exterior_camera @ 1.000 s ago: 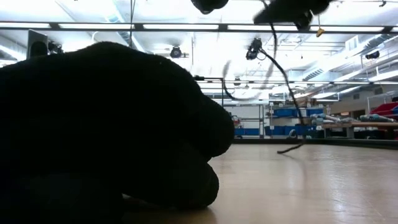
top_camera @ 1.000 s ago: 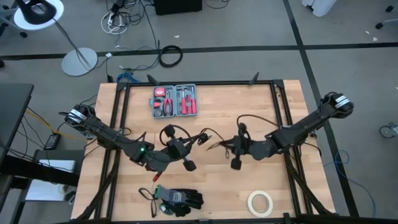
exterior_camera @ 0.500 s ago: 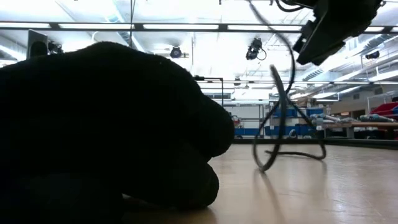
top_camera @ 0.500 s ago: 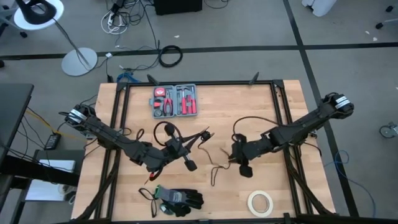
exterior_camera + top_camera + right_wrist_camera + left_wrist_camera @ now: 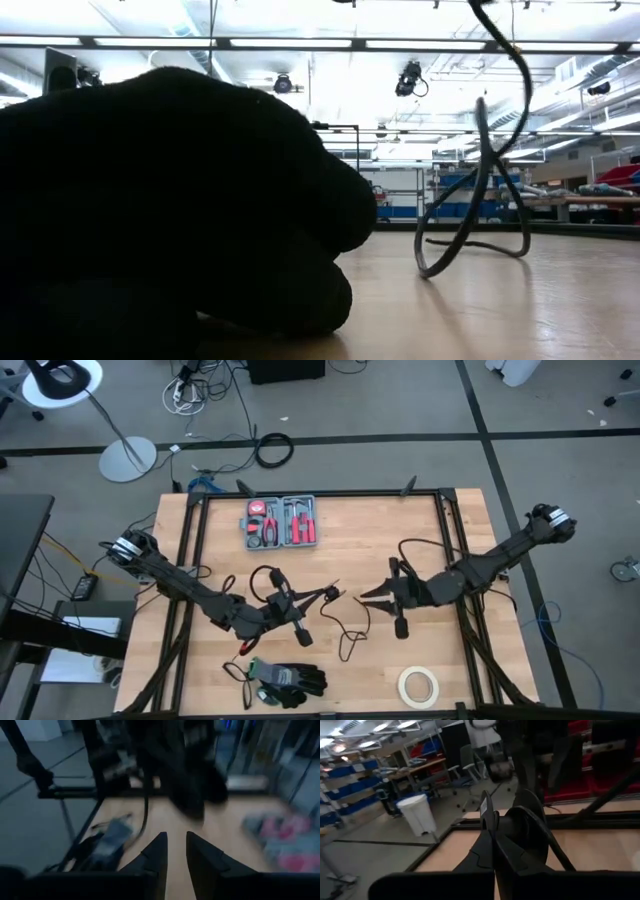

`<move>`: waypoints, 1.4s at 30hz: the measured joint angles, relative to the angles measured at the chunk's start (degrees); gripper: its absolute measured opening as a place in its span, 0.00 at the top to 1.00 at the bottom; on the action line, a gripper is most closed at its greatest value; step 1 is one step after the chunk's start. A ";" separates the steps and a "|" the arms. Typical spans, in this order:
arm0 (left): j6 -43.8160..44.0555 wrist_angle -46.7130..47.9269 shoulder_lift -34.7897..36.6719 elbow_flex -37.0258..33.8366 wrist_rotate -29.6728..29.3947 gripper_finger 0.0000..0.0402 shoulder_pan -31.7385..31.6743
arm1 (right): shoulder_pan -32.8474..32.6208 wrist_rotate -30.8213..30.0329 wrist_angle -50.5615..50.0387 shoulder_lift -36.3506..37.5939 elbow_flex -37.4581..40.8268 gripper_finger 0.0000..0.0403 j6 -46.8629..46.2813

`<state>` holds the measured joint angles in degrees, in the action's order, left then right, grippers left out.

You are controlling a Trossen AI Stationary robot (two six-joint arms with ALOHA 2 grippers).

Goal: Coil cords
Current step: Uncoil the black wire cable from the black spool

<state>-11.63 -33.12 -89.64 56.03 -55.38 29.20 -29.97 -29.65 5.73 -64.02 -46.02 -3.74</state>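
The thin black cord [image 5: 342, 632] runs from a small black spool at my left fingertips down into loose loops. These loops stand on the table [image 5: 400, 550], and they also show in the low view [image 5: 470, 200]. My left gripper [image 5: 328, 596] is at mid-table and is shut on the cord's spool. My right gripper [image 5: 366, 597] faces it from the right. It is open and empty, and the cord [image 5: 146, 805] hangs ahead of its fingers. My left gripper pinches the rim of the cord's spool between its two shut fingers [image 5: 492, 840]. The spool is right beside the fingertips. The fingers lie nearly level and point toward the table's right. The cord's tail hangs slack below them, and its lower loops rest on the table.
A grey tool case with red-handled tools [image 5: 282, 522] lies at the far middle. Black gloves [image 5: 288, 680] lie at the near edge and fill the left of the low view [image 5: 170, 200]. A tape roll [image 5: 419, 685] lies near right. Black frame rails [image 5: 455, 540] border the table.
My right gripper has dipped toward the near edge, then drawn back toward the table's right. My left gripper has gone a little toward the near edge. The cord's tail, which hung above the table, has dropped into loose loops that now stand on it.
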 joint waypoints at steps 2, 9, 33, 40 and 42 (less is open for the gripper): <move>1.48 0.59 0.00 -0.13 0.45 1.00 -0.19 | -1.27 -3.16 3.30 -1.19 0.00 0.83 4.72; 4.67 2.33 0.00 -0.13 1.65 1.00 -0.35 | -1.12 -4.12 5.89 -4.42 0.03 0.83 6.84; -2.97 -2.24 0.02 0.04 -7.54 1.00 0.13 | 2.19 9.15 2.85 -12.86 -2.84 0.76 -13.25; -3.16 -2.23 0.02 0.07 -7.51 1.00 -0.19 | 2.47 10.89 3.17 -13.13 -2.84 0.65 -18.08; -3.16 -2.23 0.01 0.06 -7.51 1.00 -0.24 | 2.62 11.54 3.35 -13.91 -2.82 0.63 -18.73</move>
<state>-14.79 -35.35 -89.63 56.09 -62.89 28.96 -27.35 -18.11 9.08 -77.93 -48.84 -22.48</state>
